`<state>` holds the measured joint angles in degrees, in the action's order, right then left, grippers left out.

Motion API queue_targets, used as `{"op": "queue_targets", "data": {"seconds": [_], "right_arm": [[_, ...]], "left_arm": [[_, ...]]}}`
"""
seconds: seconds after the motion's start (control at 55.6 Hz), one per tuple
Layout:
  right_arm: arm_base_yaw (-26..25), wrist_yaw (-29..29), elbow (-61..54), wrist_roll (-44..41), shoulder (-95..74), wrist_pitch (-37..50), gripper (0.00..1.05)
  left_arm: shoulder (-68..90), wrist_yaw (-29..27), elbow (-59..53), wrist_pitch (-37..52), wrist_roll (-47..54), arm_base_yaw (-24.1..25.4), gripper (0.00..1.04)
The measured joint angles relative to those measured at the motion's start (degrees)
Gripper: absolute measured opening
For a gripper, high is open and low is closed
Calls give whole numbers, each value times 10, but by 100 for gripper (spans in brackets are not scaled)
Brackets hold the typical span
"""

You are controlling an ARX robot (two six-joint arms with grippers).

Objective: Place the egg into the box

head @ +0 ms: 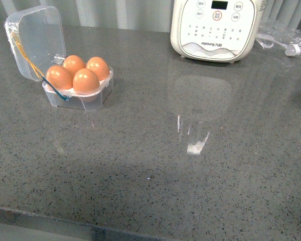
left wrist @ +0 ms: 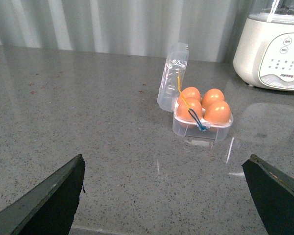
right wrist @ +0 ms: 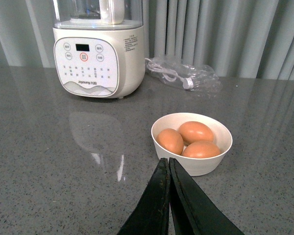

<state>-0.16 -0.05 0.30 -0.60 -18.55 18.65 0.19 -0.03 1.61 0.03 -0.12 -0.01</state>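
Observation:
The clear plastic egg box (head: 98, 95) stands at the back left of the grey table with its lid (head: 36, 40) open and an orange-brown egg (head: 85, 80) in each of its cups. It also shows in the left wrist view (left wrist: 201, 128), well ahead of my left gripper (left wrist: 164, 166), which is open and empty. My right gripper (right wrist: 168, 161) is shut and empty, its tip just short of a white bowl (right wrist: 220, 147) holding three more eggs (right wrist: 196, 131). Neither arm shows in the front view.
A large white appliance (head: 214, 27) stands at the back of the table, also in the right wrist view (right wrist: 95, 58). A clear plastic bag with a white cable (right wrist: 183, 76) lies behind the bowl. The table's front edge (head: 90, 223) runs close by.

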Motion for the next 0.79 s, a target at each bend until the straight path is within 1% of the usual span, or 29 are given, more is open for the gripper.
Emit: {"op": "queue_targets", "data": {"seconds": [0.198,0.432,0.54,0.756,0.792], "right_arm": [[0,0,0,0,51,-50,3],[0,0,0,0,84,-83,3],[0,0,0,0,160,-180,3],[0,0,0,0,183,-186,3],[0,0,0,0,183,-186,5]], "left_arm": [[0,0,0,0,0,0,98],[0,0,0,0,0,0,98],[0,0,0,0,0,0,98],[0,0,0,0,0,0,98],[0,0,0,0,0,0,98]]}}
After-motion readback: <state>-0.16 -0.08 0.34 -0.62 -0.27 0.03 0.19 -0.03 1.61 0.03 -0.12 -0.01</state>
